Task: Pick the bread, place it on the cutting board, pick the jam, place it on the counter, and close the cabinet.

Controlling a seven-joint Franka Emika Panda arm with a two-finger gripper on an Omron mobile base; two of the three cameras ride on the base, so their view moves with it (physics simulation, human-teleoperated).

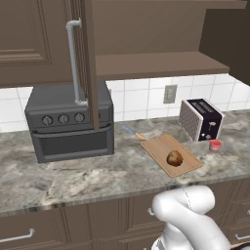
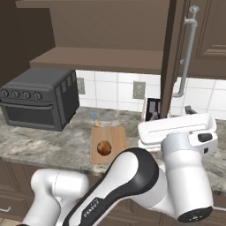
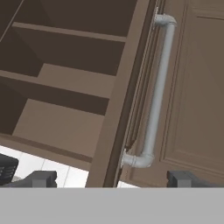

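The bread [image 1: 175, 157] [image 2: 104, 147], a glossy brown bun, lies on the tan cutting board [image 1: 161, 146] [image 2: 115, 134]. On the marbled counter [image 1: 73, 180], the red jam [image 1: 215, 145] jar stands to the right of the board, in front of the toaster. The cabinet [image 3: 74, 83] hangs open with bare shelves. Its right door [image 2: 170, 57] [image 3: 118, 109] stands edge-on, and its silver handle [image 2: 187, 53] [image 3: 157, 96] is just beyond it. My gripper [image 3: 113, 179] is open with nothing held, raised below that door's edge and facing it.
A dark toaster oven [image 1: 68, 124] [image 2: 37, 99] sits at the counter's left, under the cabinet's open left door [image 1: 89, 63]. A toaster [image 1: 201, 118] [image 2: 154, 110] stands against the tiled wall. An orange-handled knife [image 1: 131, 131] lies behind the board.
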